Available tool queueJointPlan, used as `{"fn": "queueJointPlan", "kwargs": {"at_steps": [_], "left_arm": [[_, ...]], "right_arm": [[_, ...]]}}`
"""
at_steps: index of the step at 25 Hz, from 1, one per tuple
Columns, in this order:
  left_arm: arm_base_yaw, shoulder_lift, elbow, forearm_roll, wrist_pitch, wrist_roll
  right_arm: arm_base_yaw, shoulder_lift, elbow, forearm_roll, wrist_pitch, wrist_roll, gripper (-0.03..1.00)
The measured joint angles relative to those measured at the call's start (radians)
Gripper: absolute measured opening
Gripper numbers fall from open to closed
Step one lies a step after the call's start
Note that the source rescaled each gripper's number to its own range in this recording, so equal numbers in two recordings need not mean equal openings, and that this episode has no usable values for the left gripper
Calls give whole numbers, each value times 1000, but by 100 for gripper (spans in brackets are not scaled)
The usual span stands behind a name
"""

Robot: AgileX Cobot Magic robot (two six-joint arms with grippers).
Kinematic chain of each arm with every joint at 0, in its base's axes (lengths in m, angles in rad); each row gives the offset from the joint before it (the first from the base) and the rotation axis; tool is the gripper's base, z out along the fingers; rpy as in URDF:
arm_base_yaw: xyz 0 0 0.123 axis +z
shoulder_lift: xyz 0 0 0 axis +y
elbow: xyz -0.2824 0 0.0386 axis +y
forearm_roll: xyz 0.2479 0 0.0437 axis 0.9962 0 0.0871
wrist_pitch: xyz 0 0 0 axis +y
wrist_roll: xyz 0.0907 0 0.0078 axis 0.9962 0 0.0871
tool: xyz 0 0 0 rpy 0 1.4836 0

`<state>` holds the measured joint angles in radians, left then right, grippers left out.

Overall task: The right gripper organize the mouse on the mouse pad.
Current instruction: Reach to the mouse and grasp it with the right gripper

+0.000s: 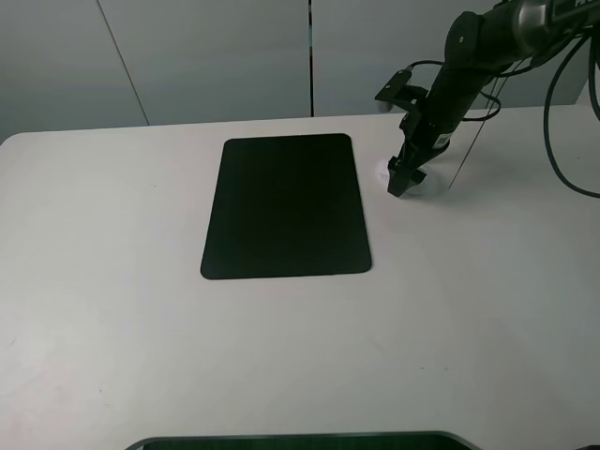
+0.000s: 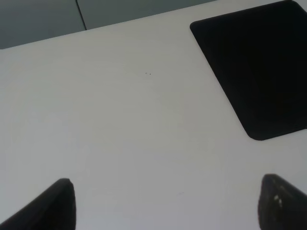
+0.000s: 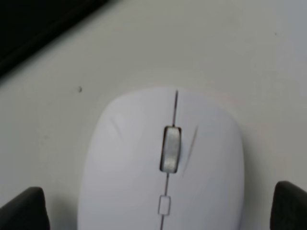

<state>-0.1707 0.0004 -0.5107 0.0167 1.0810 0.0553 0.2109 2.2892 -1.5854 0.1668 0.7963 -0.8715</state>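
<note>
Light is even and diffuse, with faint shadows. The white table [image 1: 141, 328] looks washed out. The mouse [image 3: 163, 167] is softly blurred.

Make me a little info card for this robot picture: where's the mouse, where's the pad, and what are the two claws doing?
mouse: white, on the table beside the pad, not on it
mouse pad: black, flat, nothing on it
right gripper: open, lowered with one jaw on each side of the mouse
left gripper: open, holding nothing
</note>
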Motion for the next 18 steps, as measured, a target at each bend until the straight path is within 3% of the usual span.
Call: {"fn": "queueJointPlan", "kwargs": {"at_steps": [2, 3, 5, 6, 7, 18], "left_arm": [[0, 0, 0, 0, 0, 0], [0, 0, 0, 0, 0, 0], [0, 0, 0, 0, 0, 0], [0, 0, 0, 0, 0, 0], [0, 0, 0, 0, 0, 0], [0, 0, 0, 0, 0, 0]], "right_arm": [[0, 2, 0, 0, 0, -2, 99], [0, 2, 0, 0, -2, -2, 86], [0, 4, 0, 0, -6, -3, 37], [0, 5, 0, 2, -6, -5, 0], [0, 5, -2, 2, -6, -7, 5], [0, 6, -2, 2, -6, -20, 3]]}}
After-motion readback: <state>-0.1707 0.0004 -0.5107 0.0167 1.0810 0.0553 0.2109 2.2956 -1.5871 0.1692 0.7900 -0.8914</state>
